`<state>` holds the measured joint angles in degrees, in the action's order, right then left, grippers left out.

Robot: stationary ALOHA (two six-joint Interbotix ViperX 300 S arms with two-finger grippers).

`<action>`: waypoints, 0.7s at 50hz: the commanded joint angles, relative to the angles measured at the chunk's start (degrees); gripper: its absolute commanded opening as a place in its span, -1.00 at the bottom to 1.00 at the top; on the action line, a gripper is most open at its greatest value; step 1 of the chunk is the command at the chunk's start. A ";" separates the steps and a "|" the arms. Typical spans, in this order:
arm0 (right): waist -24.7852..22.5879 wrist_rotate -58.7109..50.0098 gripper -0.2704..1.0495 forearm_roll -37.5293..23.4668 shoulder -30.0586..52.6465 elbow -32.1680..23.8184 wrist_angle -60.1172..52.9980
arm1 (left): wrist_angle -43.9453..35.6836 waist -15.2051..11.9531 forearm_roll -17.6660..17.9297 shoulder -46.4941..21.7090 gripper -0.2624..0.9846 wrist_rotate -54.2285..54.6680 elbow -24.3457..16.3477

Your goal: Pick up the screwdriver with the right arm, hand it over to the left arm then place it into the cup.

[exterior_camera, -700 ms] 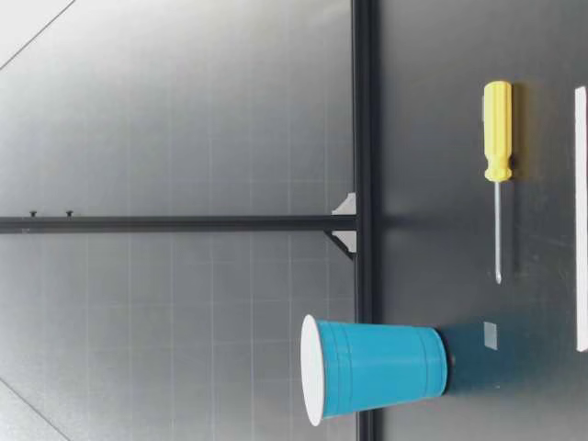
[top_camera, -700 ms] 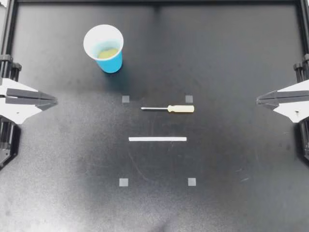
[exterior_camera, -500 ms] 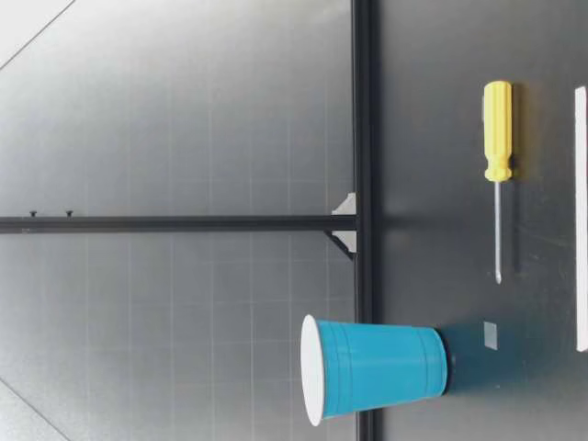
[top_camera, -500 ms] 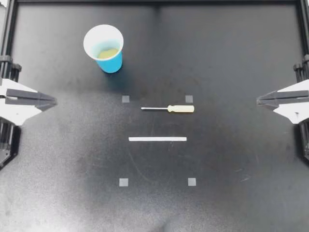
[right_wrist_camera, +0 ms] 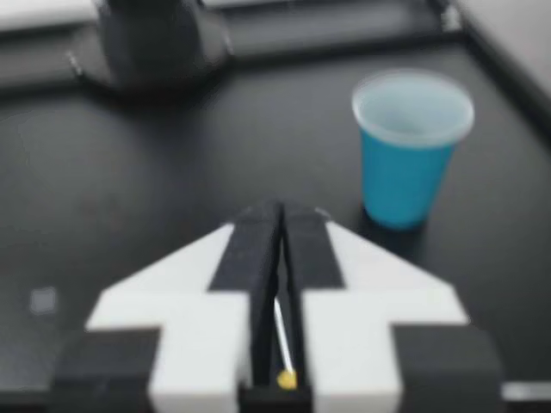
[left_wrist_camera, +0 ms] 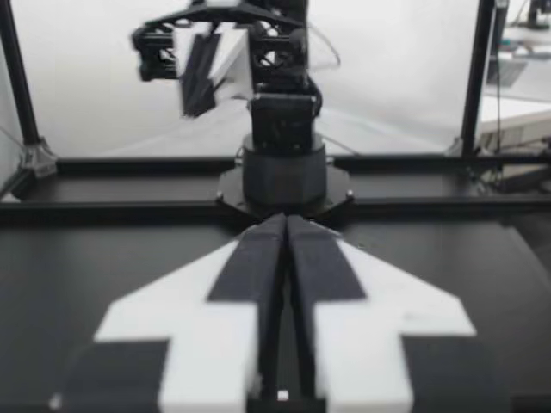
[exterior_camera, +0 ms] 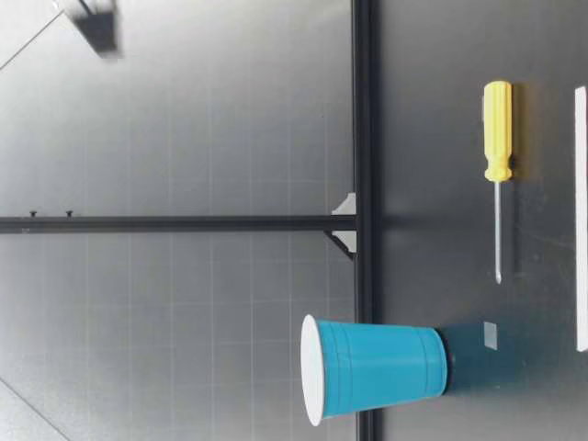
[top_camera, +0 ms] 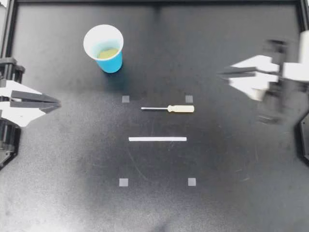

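Overhead, right claw [top_camera: 223, 74] slightly open, empty, left claw [top_camera: 58, 103] closed, screwdriver [top_camera: 169, 108] lying apart from cup [top_camera: 104, 46]

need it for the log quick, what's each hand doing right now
left hand: closed, holding nothing.
right hand: slightly open, holding nothing, clear of the screwdriver.

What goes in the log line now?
right gripper slightly open, empty | left gripper shut, empty | screwdriver flat on table | cup upright

My left gripper [top_camera: 54, 103] is closed and right gripper [top_camera: 223, 74] slightly open, both pointing inward.
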<state>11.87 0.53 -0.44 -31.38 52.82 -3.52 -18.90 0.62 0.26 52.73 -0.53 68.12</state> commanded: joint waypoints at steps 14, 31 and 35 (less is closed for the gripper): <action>0.88 1.05 0.41 -2.29 16.70 -13.18 16.61 | -0.62 0.18 0.00 -1.32 -0.36 0.00 0.00; 0.97 3.96 0.40 -2.11 31.03 -22.76 29.71 | -0.62 0.18 0.00 -1.32 -0.36 -0.18 0.53; 0.97 4.66 0.40 -2.11 33.40 -23.64 29.71 | -0.62 0.18 0.00 -1.32 -0.36 0.00 0.62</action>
<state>12.39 5.01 -2.72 1.14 31.29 26.10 -18.90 0.62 0.26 51.77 -0.62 69.43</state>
